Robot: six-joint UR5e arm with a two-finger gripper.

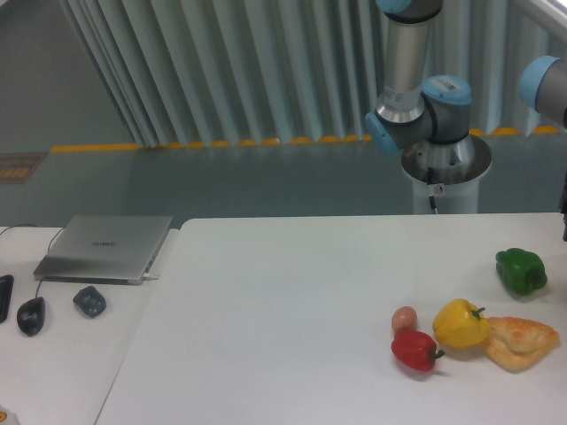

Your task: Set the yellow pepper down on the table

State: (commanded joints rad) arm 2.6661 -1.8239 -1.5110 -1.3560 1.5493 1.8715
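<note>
Yellow pepper (461, 324) on bench (283, 292), touching red pepper (414, 350) and pastry (523, 342). My hand mostly out of frame; grip state unclear.

Robotics lab (pedestal-mounted arm (416, 97), hazard-striped floor (213, 142))

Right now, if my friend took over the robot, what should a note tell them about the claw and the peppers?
Claw: almost out of view at the right edge, so open or shut cannot be told. It holds no pepper.
Yellow pepper: on the table, front right, not gripped, touching the pastry and close beside the red pepper.
Green pepper: on the table alone, behind them.
Done: nothing with the yellow pepper that can be seen.
Left: grasp the yellow pepper and set it on a free spot of the table.
</note>
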